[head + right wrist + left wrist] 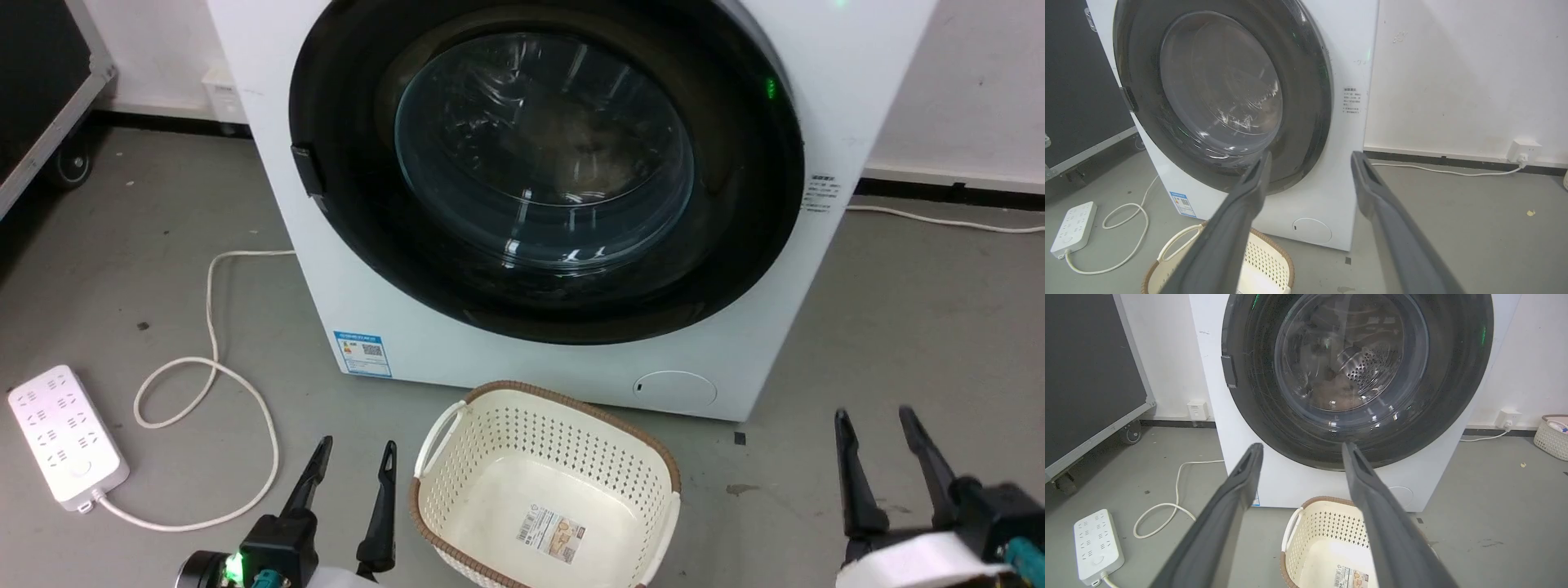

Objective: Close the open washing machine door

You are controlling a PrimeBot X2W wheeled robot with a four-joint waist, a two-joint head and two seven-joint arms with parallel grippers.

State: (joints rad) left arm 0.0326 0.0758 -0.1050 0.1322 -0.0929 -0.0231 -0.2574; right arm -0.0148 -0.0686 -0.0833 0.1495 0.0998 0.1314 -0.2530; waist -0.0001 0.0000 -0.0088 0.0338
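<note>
Head view: washing machine door [543,163] sits flat against the white washer [531,367] front, straight ahead of and above both grippers. It looks already shut and maybe needs one firm press. Left gripper [358,443] and right gripper [873,412] are low, fingers spread, holding nothing, with the basket [555,433] between them. Left wrist view: latch tab [1229,371] is on the door's left edge, so the left arm is nearer; power strip [1098,547] lies on that side. Right wrist view: door rim flush, bare floor [1453,228] to the right.
</note>
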